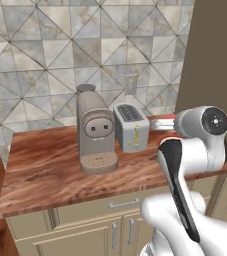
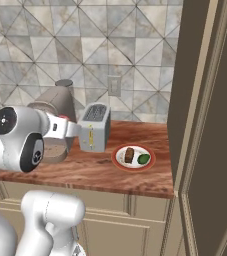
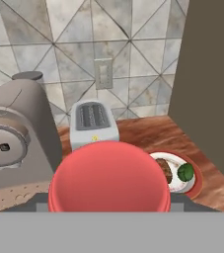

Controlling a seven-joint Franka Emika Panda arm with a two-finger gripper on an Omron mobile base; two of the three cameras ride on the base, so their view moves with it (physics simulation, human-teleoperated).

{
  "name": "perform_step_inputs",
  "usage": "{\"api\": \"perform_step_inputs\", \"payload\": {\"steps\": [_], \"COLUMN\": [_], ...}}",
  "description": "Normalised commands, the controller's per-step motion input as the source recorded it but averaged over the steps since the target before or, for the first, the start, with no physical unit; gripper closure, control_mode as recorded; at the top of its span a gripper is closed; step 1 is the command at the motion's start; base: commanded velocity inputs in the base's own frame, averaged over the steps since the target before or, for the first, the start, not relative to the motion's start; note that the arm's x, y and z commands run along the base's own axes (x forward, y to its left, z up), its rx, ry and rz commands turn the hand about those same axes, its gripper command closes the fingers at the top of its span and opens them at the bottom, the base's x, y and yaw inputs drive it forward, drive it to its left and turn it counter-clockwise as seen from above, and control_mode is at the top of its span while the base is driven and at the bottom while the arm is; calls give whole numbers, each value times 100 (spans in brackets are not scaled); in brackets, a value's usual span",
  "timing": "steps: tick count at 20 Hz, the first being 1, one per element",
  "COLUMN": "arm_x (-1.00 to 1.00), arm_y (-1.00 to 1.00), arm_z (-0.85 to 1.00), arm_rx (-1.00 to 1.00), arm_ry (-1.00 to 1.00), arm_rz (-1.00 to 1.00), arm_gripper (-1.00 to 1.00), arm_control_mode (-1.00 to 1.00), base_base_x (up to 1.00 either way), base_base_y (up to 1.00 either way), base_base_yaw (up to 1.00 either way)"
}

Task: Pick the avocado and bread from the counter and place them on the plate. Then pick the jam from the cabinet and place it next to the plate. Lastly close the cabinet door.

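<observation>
We see the red-pink jam jar (image 3: 109, 175) pinched in the gripper (image 3: 109, 205), hiding its fingertips and part of the orange-rimmed white plate (image 3: 196, 184).

a beige coffee machine (image 1: 95, 131) stands just left of a grey toaster (image 1: 131, 127); a wall outlet (image 1: 131, 84) sits above.

In the hand view the jam (image 3: 108, 177) hides our fingertips, part of the plate (image 3: 195, 185) and the toaster's (image 3: 93, 122) base. In the left base view our arm (image 1: 195, 145) covers most of the plate (image 1: 161, 121). The cabinet door (image 2: 212, 125) runs off the frame.
</observation>
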Motion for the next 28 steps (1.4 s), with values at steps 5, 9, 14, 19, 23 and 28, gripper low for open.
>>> {"api": "perform_step_inputs", "payload": {"steps": [5,9,14,19,23,28], "arm_x": [-47,-38,-32,-13,-14,-4], "arm_y": [-23,-27,-20,0,0,0], "arm_z": [-1,-3,-6,-12,-17,-25], "arm_rx": [0,0,0,0,0,0], "arm_ry": [-12,-12,-9,0,0,0], "arm_rz": [14,11,9,0,0,-1], "arm_gripper": [100,100,100,100,100,100], "arm_control_mode": [-100,-100,-100,-100,-100,-100], "base_base_x": [0,0,0,0,0,0], "base_base_y": [0,0,0,0,0,0], "base_base_yaw": [0,0,0,0,0,0]}}
